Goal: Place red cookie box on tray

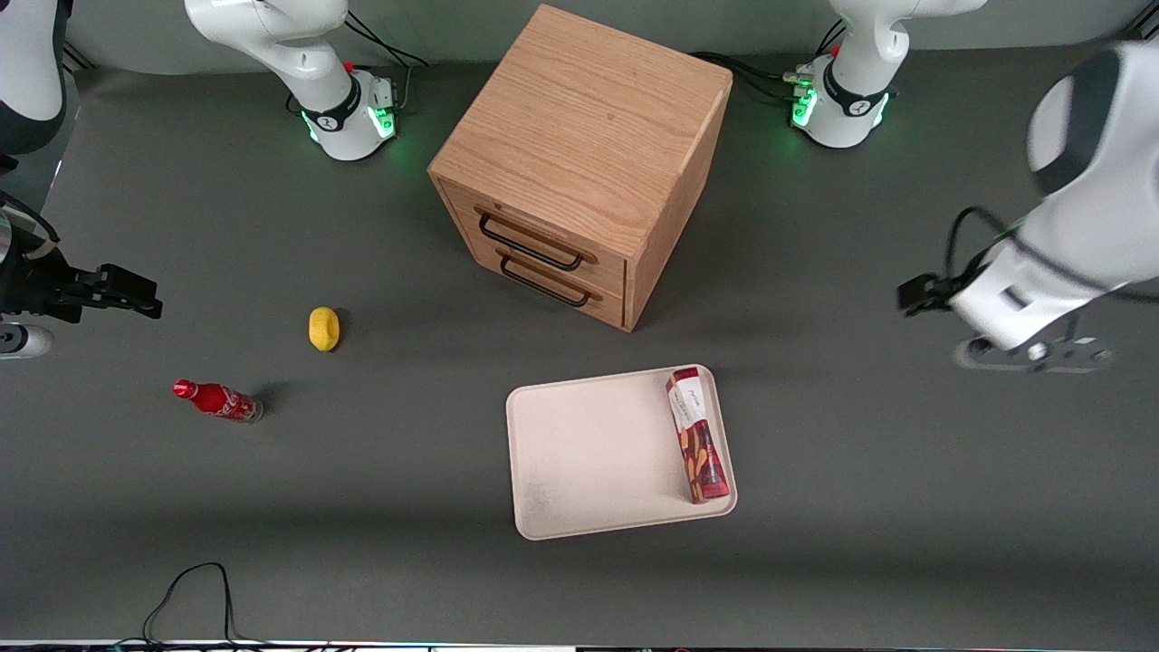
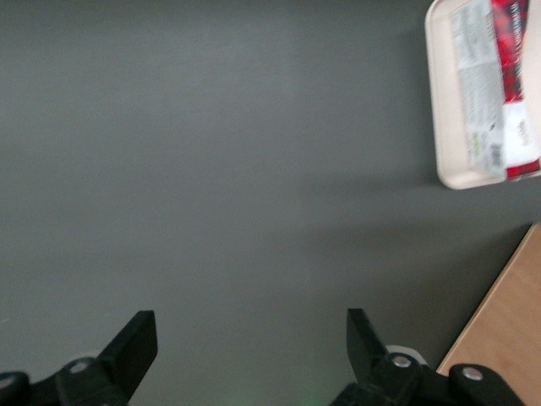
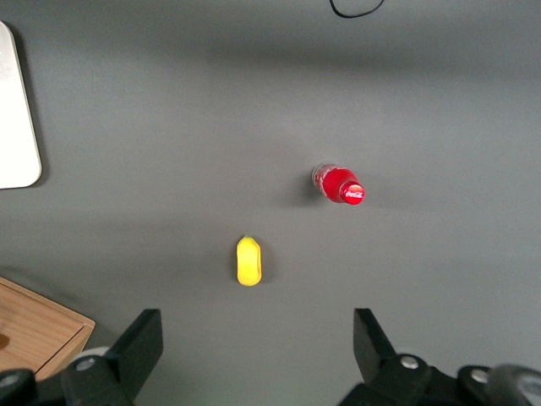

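— Where's your red cookie box [image 1: 697, 436]?
— Lying flat in the tray [image 1: 589, 453], along its edge nearest the working arm.
— Your gripper [image 2: 252, 338]?
— Spread wide, empty, above bare table, well apart.

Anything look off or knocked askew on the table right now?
Nothing stands out. The red cookie box lies flat inside the tray, along the rim nearest the working arm. The gripper is open above bare table, clear of the tray. The drawer cabinet looks shut.
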### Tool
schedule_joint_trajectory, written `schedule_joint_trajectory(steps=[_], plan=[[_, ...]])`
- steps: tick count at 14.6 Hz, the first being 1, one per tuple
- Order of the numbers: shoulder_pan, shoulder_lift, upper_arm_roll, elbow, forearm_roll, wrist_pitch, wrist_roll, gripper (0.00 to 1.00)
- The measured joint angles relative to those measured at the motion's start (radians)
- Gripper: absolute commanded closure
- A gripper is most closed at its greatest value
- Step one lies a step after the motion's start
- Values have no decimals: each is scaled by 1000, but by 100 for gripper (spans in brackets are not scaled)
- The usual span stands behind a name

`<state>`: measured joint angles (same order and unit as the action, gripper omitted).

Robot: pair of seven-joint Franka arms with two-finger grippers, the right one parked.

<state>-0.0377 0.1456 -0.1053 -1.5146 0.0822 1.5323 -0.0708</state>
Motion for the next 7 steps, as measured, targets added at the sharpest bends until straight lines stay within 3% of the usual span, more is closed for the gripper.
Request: schedule_joint_trajectory(steps=[4,7], plan=[[-19,-145,75,-98,-10,-10,34,0],[-36,-161,138,-113,-54,-22,34,0]])
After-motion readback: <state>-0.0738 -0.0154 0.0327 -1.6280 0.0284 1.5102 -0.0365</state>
